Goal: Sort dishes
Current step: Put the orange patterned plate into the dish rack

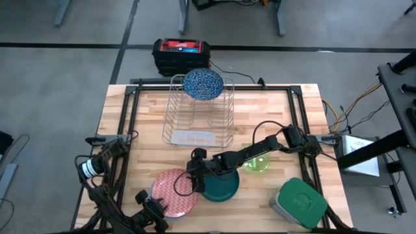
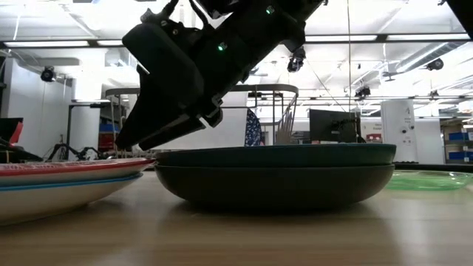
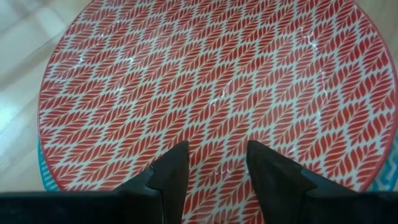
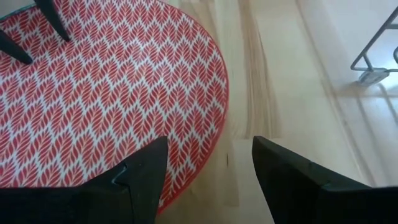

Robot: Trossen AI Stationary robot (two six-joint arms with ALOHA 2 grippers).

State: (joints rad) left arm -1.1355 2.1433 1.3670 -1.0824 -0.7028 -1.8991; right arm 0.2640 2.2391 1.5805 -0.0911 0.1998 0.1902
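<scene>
Red-patterned plate (image 1: 174, 193) under both grippers: left gripper (image 3: 216, 163) open, right gripper (image 4: 208, 158) open (nothing held).

I work in a lab or workshop: bare concrete floor (image 1: 78, 71), a butcher-block table (image 1: 149, 114), ceiling strip lights (image 2: 66, 44), and equipment benches behind.

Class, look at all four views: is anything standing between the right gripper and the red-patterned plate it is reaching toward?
Nothing visible does. The right gripper hangs open over the edge of the red-patterned plate, with one finger over the plate and the other over bare table. The dark green plate lies beside the red one, under the arm.
</scene>
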